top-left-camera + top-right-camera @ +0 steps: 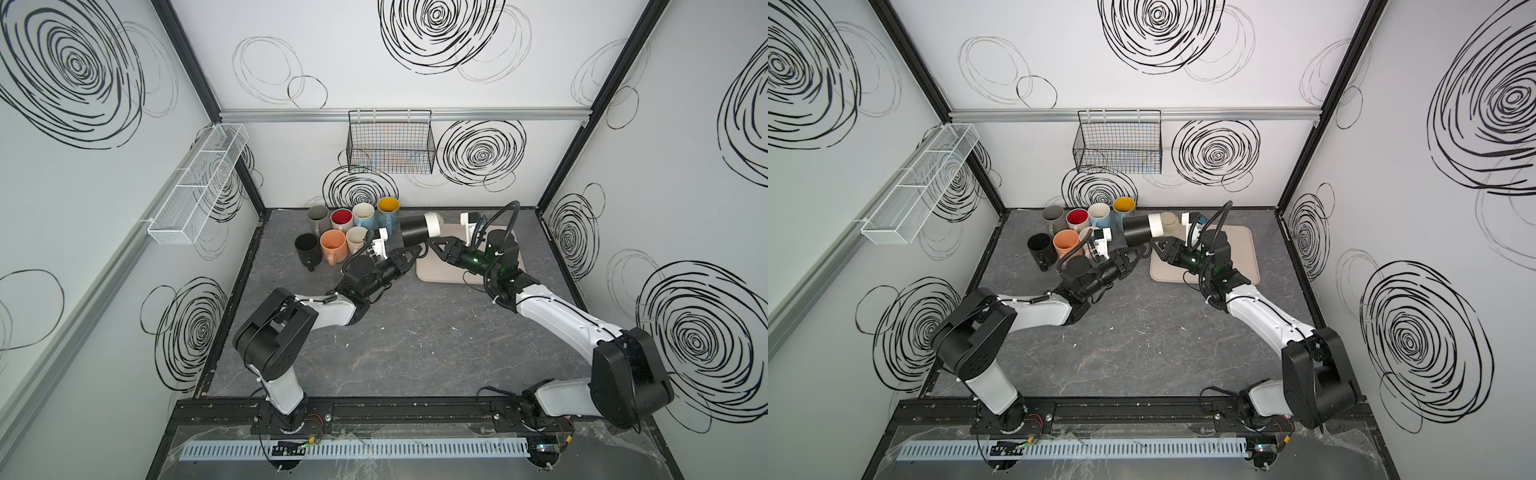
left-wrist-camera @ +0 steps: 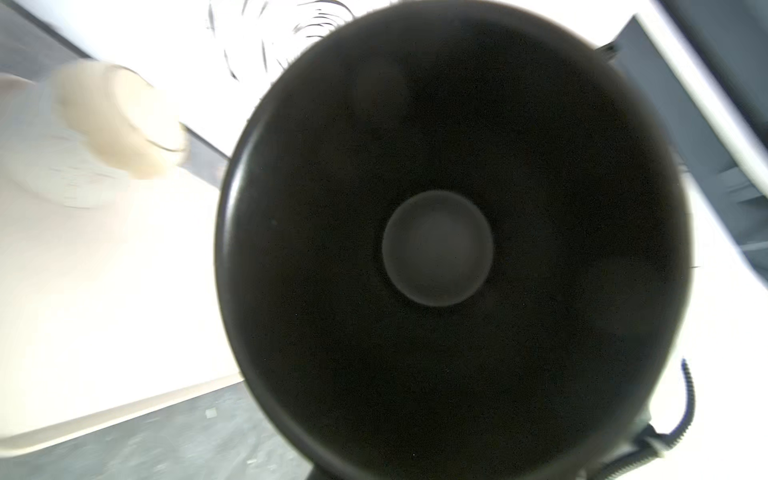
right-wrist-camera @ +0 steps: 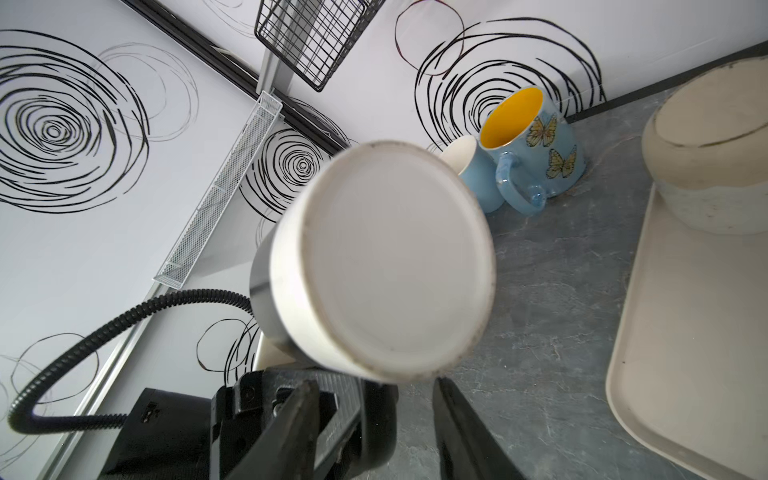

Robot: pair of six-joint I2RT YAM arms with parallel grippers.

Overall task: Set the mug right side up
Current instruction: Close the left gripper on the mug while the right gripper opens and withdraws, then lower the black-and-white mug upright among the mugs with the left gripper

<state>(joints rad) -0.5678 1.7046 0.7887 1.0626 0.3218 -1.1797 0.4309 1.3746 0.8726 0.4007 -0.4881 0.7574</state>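
The left pincer [image 1: 414, 252] is clamping the black-and-white mug [image 1: 417, 228], apparently at its handle. It is holding the mug sideways in the air near the far edge of the bench [image 1: 415, 332], beside the tray [image 1: 432, 274]. The right pincer [image 1: 433, 244] is standing parted under the mug's base, probably so the left arm alone can tip it upright.

Both top views are bright and evenly lit, with soft, faint shadows on the grey counter [image 1: 415, 345] and no glare. The wide lens bows the black corner posts [image 1: 189, 58] toward the edges, and detail stays fairly sharp. The left wrist view is overexposed: the tray [image 2: 104, 291] burns out to near white, the beige cup [image 2: 120, 120] is smeared by blur, and the mug [image 2: 436, 249] fills the frame as a dark, soft-edged mouth with little inner detail. In the right wrist view the mug's pale base sits near the lens and is slightly soft, while the butterfly cup [image 3: 536, 141] behind is crisp.
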